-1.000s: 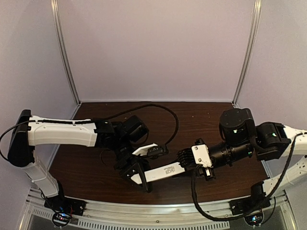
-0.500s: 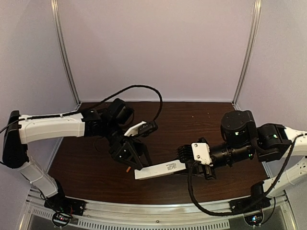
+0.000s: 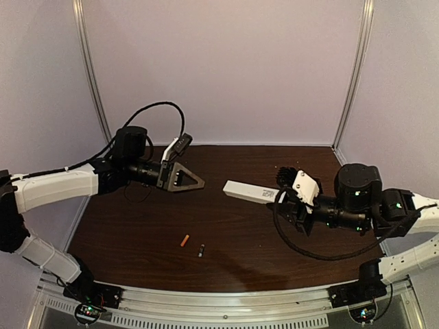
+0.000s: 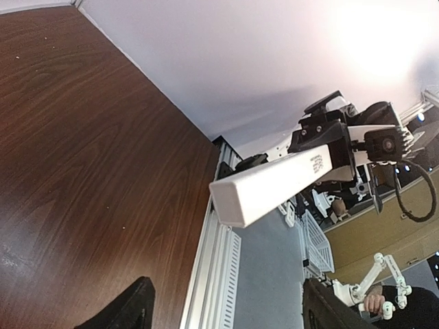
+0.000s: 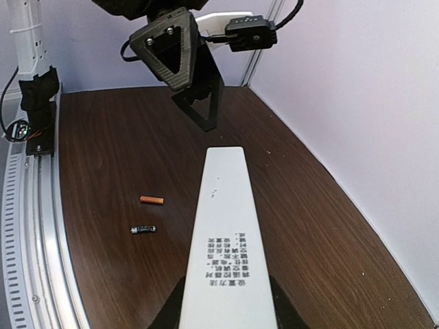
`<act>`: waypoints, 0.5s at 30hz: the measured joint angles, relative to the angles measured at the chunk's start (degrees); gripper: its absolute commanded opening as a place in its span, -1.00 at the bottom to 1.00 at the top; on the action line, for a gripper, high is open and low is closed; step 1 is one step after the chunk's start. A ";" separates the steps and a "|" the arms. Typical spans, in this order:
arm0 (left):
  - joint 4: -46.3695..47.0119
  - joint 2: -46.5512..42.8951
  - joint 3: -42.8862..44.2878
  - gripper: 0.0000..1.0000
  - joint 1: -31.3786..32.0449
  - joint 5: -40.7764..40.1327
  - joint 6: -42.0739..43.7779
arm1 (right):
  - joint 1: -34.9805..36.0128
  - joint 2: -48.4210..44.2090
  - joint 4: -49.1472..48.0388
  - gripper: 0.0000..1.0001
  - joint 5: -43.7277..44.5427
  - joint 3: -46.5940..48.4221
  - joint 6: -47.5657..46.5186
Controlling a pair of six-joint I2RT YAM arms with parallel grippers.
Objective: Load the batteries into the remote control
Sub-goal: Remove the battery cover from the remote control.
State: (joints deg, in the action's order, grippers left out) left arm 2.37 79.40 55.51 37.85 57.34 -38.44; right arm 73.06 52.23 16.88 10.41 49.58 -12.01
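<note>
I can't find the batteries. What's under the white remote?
Only brown table shows beneath the remote, held up by the right end effector. The orange battery and black battery lie off to its side. The remote itself covers the spot directly below.

Slim white rectangular plastic remote control (image 3: pixel 251 192): plain white faces; one face carries rows of small black printed characters. Tiny orange cylindrical battery (image 3: pixel 184 240): uniform orange. Tiny black cylindrical battery (image 3: pixel 201 251): black body, pale tip at one end. Dark brown wooden table (image 3: pixel 137 233): reddish-brown grain in long streaks, a few pale specks. Left gripper (image 4: pixel 230 312): matte black triangular fingers. Right gripper (image 5: pixel 225 310): black fingers against the white of the remote control. Moulded plastic arm casings (image 3: pixel 62 188): white shells, black joints, black cables. Flat enclosure walls (image 3: pixel 226 68): pale lilac, unpatterned. Ribbed metal rail (image 3: pixel 206 301): silver-grey.
</note>
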 measured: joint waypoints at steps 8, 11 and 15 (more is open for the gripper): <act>5.95 5.49 2.47 0.45 3.26 -2.29 -7.93 | -0.35 -4.72 -5.77 -1.00 3.30 -3.45 0.90; 7.15 7.45 3.89 0.45 4.31 -2.43 -9.79 | -0.35 -4.26 -6.51 -1.00 2.56 -3.45 0.85; 9.79 7.82 4.26 0.37 5.05 -2.19 -12.04 | -0.35 -3.63 -6.54 -1.00 1.36 -3.45 0.39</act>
State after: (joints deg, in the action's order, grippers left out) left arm 12.16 87.22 59.77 42.89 55.16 -50.48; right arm 72.71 48.60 10.35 11.77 46.13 -11.62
